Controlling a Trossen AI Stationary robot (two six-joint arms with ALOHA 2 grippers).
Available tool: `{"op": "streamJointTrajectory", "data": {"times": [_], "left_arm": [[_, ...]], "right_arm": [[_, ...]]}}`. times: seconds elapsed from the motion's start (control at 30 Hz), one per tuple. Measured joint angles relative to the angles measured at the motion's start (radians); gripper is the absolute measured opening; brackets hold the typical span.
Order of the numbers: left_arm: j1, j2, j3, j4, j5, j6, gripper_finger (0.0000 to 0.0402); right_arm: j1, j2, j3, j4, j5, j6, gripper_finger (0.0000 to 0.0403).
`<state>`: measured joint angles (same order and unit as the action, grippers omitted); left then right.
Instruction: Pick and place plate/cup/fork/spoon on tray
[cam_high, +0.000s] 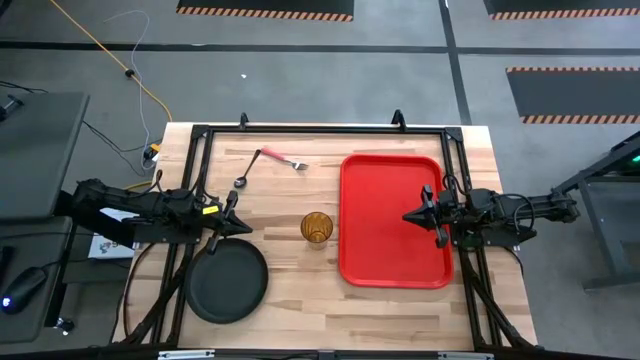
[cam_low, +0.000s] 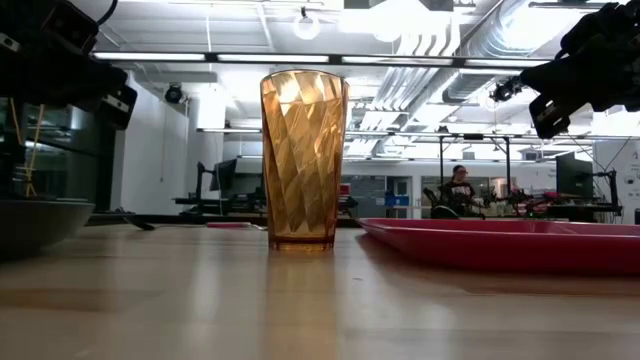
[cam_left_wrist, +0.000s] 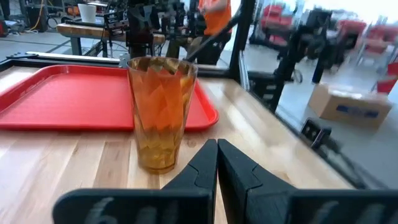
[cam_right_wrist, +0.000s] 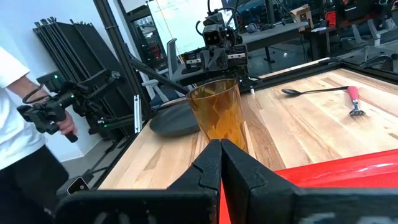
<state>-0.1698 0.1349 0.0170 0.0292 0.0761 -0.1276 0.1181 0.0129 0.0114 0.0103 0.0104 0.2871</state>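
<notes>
The amber cup (cam_high: 317, 228) stands upright on its base on the wooden table, between the dark plate (cam_high: 228, 283) at the near left and the red tray (cam_high: 392, 219) at the right. The spoon (cam_high: 249, 170) and the pink-handled fork (cam_high: 284, 158) lie flat at the far side. My left gripper (cam_high: 247, 225) is shut and empty, left of the cup and just beyond the plate's far rim. My right gripper (cam_high: 408, 216) is shut and empty above the tray's right half. The cup also shows in the left wrist view (cam_left_wrist: 160, 112) and the right wrist view (cam_right_wrist: 218, 115).
A black frame (cam_high: 320, 130) runs around the table's far and side edges. A person (cam_right_wrist: 25, 118) stands beyond the table's near side holding a dark device. Bare wood lies between the cup and the near edge.
</notes>
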Motion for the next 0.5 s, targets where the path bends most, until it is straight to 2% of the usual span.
{"op": "streamJointTrajectory", "data": {"times": [0.17, 0.3, 0.43, 0.5], "left_arm": [[-0.004, 0.0, 0.0, 0.11, -0.008, -0.25, 0.0003], [-0.002, 0.0, 0.0, 0.223, -0.088, -0.297, 0.0003], [-0.002, 0.007, 0.0, 0.429, -0.315, -0.293, 0.0003], [0.003, 0.017, 0.001, 0.528, -0.438, -0.226, 0.0003]], "right_arm": [[0.0, 0.0, 0.0, 0.0, 0.0, 0.0, 0.0], [0.0, 0.0, 0.0, 0.0, 0.0, 0.0, 0.0], [0.0, 0.0, 0.0, 0.0, 0.0, 0.0, 0.0], [0.0, 0.0, 0.0, 0.0, 0.0, 0.0, 0.0]]}}
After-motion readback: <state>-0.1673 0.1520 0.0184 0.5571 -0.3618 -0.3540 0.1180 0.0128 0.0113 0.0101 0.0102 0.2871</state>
